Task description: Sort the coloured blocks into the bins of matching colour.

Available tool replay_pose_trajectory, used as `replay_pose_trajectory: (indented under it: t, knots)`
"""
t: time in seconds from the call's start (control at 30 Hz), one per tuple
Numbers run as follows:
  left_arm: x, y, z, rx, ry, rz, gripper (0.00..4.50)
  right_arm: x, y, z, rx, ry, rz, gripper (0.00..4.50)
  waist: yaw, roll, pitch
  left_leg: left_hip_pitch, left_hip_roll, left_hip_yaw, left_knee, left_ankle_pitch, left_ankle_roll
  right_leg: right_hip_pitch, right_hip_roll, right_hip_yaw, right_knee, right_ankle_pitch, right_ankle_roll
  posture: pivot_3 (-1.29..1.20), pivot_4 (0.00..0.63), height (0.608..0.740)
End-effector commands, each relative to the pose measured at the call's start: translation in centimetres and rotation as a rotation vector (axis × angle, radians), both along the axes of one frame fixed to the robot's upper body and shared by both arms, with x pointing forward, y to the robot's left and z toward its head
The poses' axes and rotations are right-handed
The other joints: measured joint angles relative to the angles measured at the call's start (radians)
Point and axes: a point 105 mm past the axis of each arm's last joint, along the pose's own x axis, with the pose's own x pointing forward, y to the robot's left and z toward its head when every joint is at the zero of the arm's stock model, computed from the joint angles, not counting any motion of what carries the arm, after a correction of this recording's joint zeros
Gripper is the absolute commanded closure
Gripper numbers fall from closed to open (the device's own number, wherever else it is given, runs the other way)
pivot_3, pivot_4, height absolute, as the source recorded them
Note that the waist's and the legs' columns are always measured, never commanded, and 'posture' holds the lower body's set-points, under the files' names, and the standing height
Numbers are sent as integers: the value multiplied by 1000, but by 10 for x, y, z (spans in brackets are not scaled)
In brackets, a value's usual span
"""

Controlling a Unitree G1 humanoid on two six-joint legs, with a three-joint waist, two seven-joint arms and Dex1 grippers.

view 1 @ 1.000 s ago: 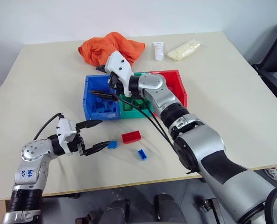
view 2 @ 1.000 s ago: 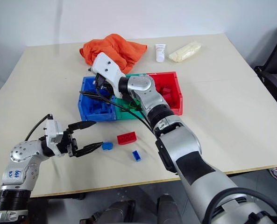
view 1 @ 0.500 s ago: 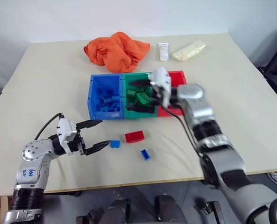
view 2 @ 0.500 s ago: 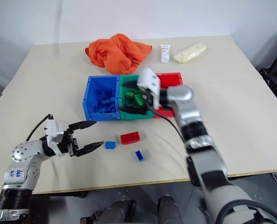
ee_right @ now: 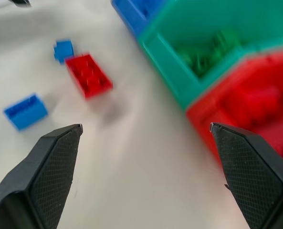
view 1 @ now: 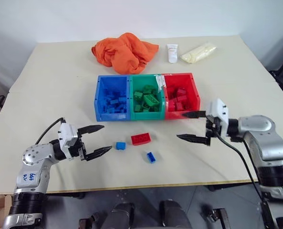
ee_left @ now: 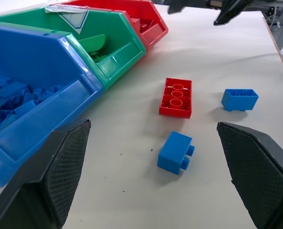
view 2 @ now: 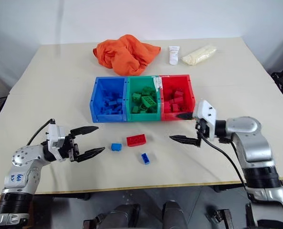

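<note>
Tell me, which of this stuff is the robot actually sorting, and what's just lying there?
Job: red brick, two blue bricks, blue bin, green bin, red bin.
Lying about: orange cloth, white tube, yellow bag.

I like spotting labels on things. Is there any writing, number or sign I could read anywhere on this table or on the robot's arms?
Blue handwritten marks on the left arm's grey metal shoulder casing: too small to read.
White sticker with a triangle sign on the green square plastic bin: no letters legible.
White plastic tube: print too small to read.
Pale yellow bag: no readable text.
</note>
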Motion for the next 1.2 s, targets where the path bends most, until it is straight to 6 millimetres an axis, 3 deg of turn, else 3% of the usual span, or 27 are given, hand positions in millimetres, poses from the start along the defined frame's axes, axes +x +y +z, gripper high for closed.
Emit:
replay_pose_trajectory:
  t: [0.03, 0.13, 0.23, 0.47, 0.6, 0.83, 1.2]
  knots:
    - [0, 1, 3, 11, -22, -12, 0, -14, -27, 5, -38, -3, -92, 24, 10, 0, 0, 0, 0, 0, 0, 0, 0, 0, 0, 0, 0, 0, 0, 0, 150, 740]
    - [0, 2, 2, 16, -20, -17, 0, -26, -42, -7, -110, 47, -123, 24, 17, 0, 0, 0, 0, 1, 0, 0, 0, 0, 0, 0, -1, 0, 0, 0, 150, 740]
    - [1, 3, 0, 27, -14, -30, 0, -31, -44, -11, -144, 69, -129, 24, 16, 0, 0, 1, 0, 4, 0, 0, 0, 0, 0, -1, -1, 0, 0, 0, 150, 740]
    - [0, 2, 1, 37, -17, -44, 0, -28, -5, -16, -144, 76, -35, 24, 18, 0, 0, 2, 1, 6, 0, 0, 1, 1, 1, -1, -1, 0, 0, 0, 150, 740]
    - [-10, 3, 0, 39, -12, -49, 0, -31, 30, -22, -139, 97, 55, 24, 16, 0, 0, 1, 1, 6, -1, 0, 1, 0, 1, 0, -2, 0, 0, 0, 150, 740]
    - [-28, 8, -9, 43, 31, -26, 0, -46, 72, -33, -158, 127, 206, 24, 19, 0, 0, 1, 1, 3, -1, 0, 1, 2, 0, 1, -3, 0, 0, 0, 150, 740]
    - [-39, -3, -13, 13, 51, -11, 0, -42, 99, -50, -185, 131, 285, 24, 19, 0, 0, 1, 1, 0, -1, 0, 1, 3, 0, 0, -5, 0, 0, 0, 150, 740]
